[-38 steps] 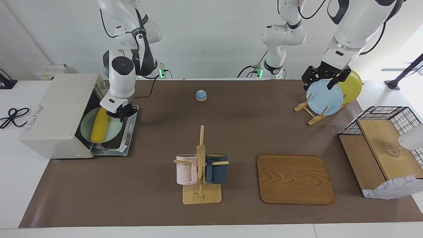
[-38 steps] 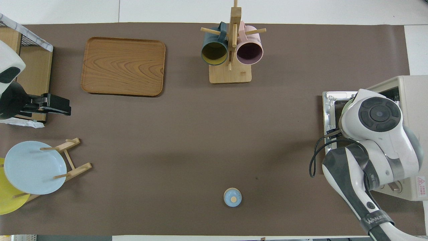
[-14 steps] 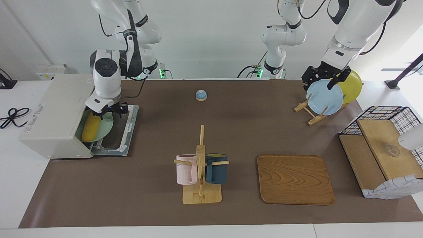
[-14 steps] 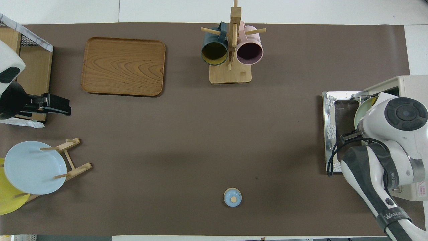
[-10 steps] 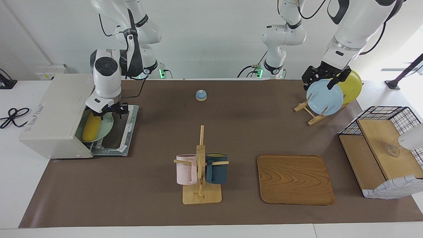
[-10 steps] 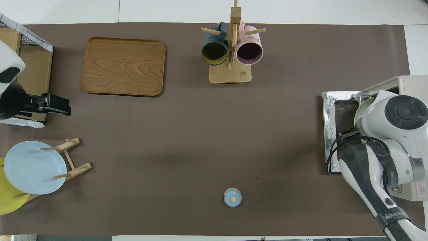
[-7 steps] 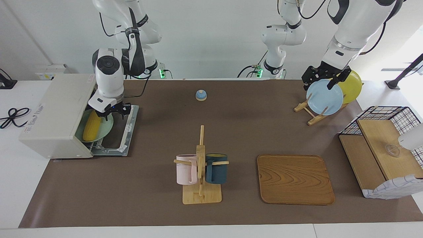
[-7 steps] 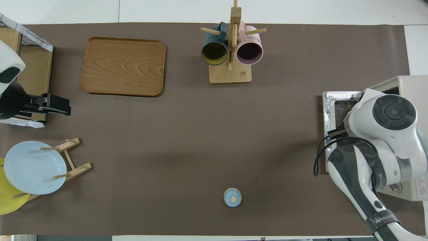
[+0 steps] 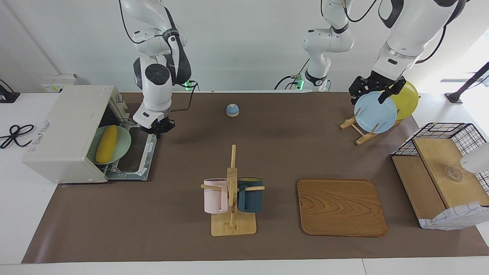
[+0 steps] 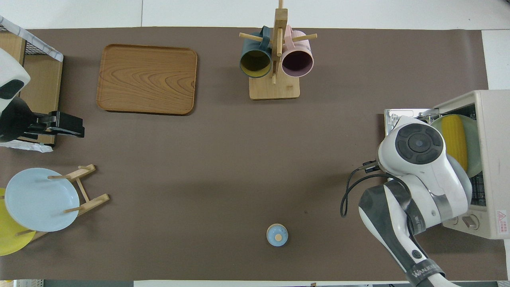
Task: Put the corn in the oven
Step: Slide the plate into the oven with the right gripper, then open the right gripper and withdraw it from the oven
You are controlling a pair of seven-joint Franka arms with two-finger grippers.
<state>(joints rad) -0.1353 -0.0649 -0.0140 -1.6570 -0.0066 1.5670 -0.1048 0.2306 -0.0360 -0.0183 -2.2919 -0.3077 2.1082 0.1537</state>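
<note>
The yellow corn (image 9: 106, 144) lies on a pale green plate (image 9: 121, 142) inside the off-white oven (image 9: 65, 130), on its rack. The oven's glass door (image 9: 134, 158) is dropped open onto the mat. In the overhead view the corn (image 10: 454, 136) and plate (image 10: 475, 161) show in the oven (image 10: 495, 159) mouth. My right gripper (image 9: 157, 129) is shut and empty, over the door's edge nearer the robots, clear of the plate. In the overhead view its own wrist hides it. My left gripper (image 9: 369, 95) waits open, raised at the left arm's end of the table.
A small blue bell (image 9: 232, 110) sits near the robots at mid-table. A mug rack (image 9: 232, 198) with a pink and a dark blue mug stands beside a wooden tray (image 9: 341, 207). A plate rack holds a blue plate (image 9: 375, 112) and a yellow plate (image 9: 408, 100). A wire-and-wood basket shelf (image 9: 443, 168) stands nearby.
The plate with the corn slid deeper into the oven. My right gripper then drew back out of the oven mouth, moved over the door's edge and shut. The left arm stayed still.
</note>
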